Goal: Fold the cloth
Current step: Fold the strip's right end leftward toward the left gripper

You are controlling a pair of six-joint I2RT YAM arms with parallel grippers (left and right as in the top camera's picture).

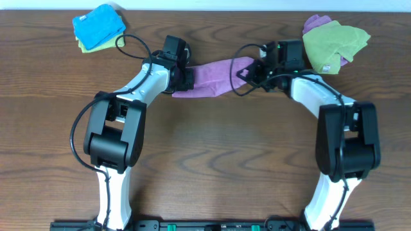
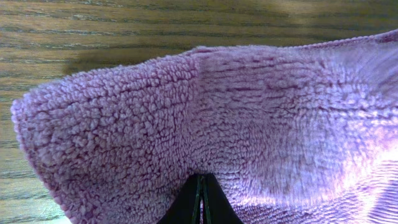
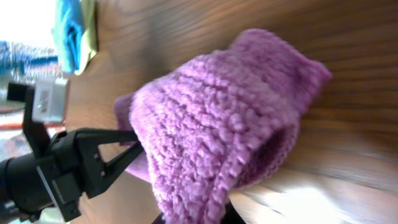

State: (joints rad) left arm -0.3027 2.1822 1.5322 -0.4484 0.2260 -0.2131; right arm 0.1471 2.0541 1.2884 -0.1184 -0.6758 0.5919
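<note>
The purple-magenta cloth (image 1: 213,77) is stretched in a band between my two grippers at the back middle of the table. My left gripper (image 1: 183,78) is shut on its left end; the left wrist view is filled with the cloth's fuzzy pile (image 2: 205,112), the black fingertips (image 2: 200,193) pinched together under it. My right gripper (image 1: 247,70) is shut on its right end; in the right wrist view the cloth (image 3: 217,130) bunches over the fingers, which are mostly hidden. The left gripper (image 3: 93,155) shows there too. The white tag is not visible.
A bright blue cloth on a lime-green one (image 1: 98,27) lies at the back left. A lime-green cloth (image 1: 334,42) on another purple one (image 1: 314,23) lies at the back right, close to my right arm. The table is brown wood (image 1: 212,147).
</note>
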